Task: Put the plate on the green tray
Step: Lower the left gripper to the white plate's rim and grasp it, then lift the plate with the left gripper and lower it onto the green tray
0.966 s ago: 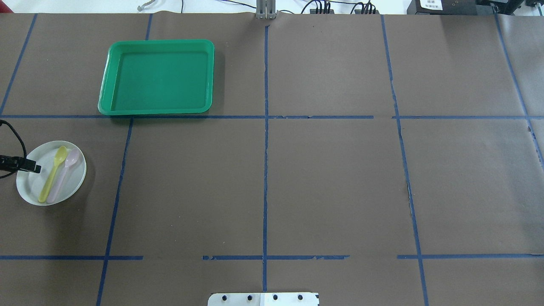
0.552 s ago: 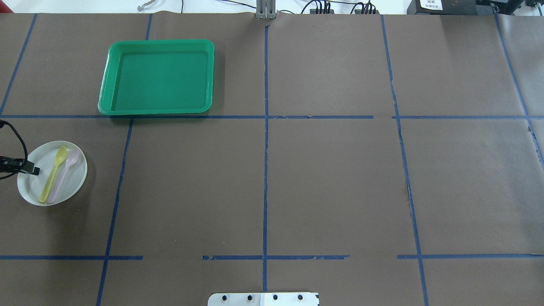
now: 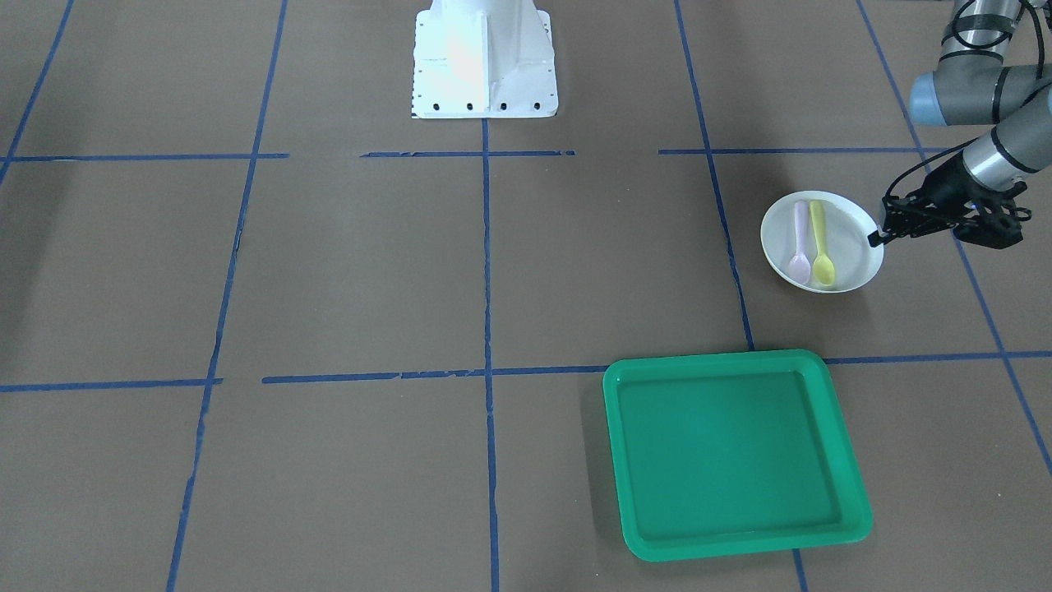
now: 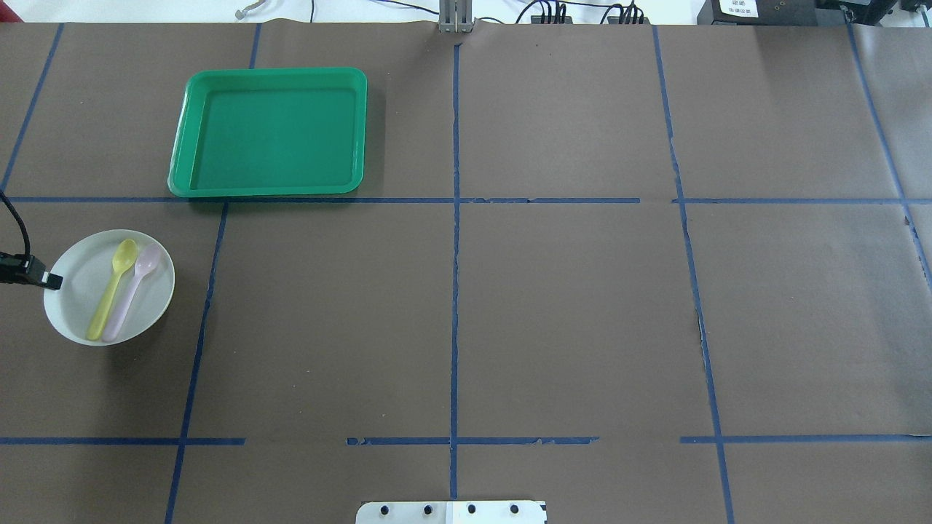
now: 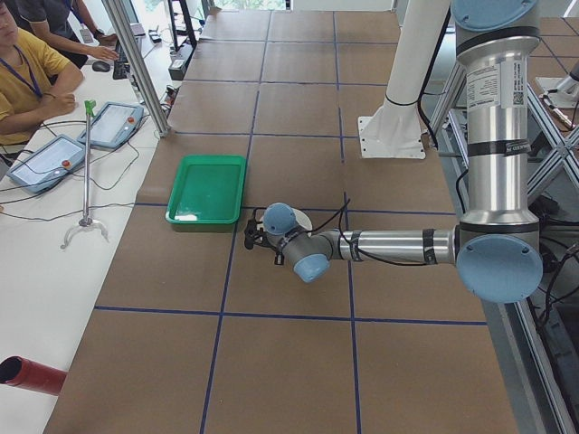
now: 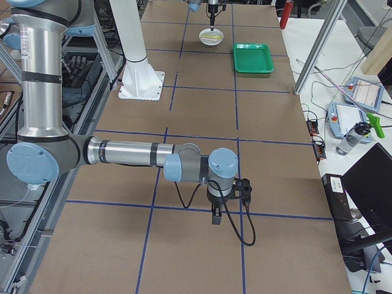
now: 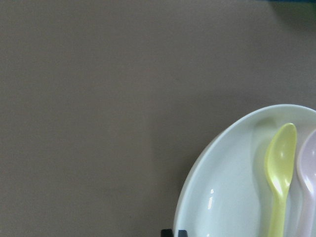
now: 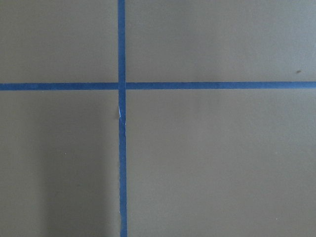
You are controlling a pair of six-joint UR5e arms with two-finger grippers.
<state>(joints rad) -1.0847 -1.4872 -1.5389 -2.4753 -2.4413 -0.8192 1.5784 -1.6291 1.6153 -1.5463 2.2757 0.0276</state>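
Observation:
The white plate (image 4: 76, 291) is at the table's left edge and carries a yellow spoon (image 4: 113, 287) and a pink spoon (image 4: 132, 292). My left gripper (image 4: 51, 280) is shut on the plate's left rim and holds it slightly off the table. The front-facing view shows the same grip (image 3: 878, 236) on the plate (image 3: 851, 247). The left wrist view shows the plate (image 7: 232, 192) and the yellow spoon (image 7: 280, 168) close up. The green tray (image 4: 269, 131) lies empty beyond the plate, but nearer than it in the front-facing view (image 3: 735, 452). My right gripper (image 6: 215, 214) hangs over bare table far away; I cannot tell its state.
Brown paper with blue tape lines covers the table (image 4: 568, 306). The robot's white base (image 3: 483, 57) stands at the near middle edge. Operators and tablets sit beyond the tray side in the exterior left view (image 5: 41, 81).
The plate with both spoons has moved right and a little toward the tray, and looks slightly larger, lifted by my left gripper on its rim. The right arm has not visibly moved.

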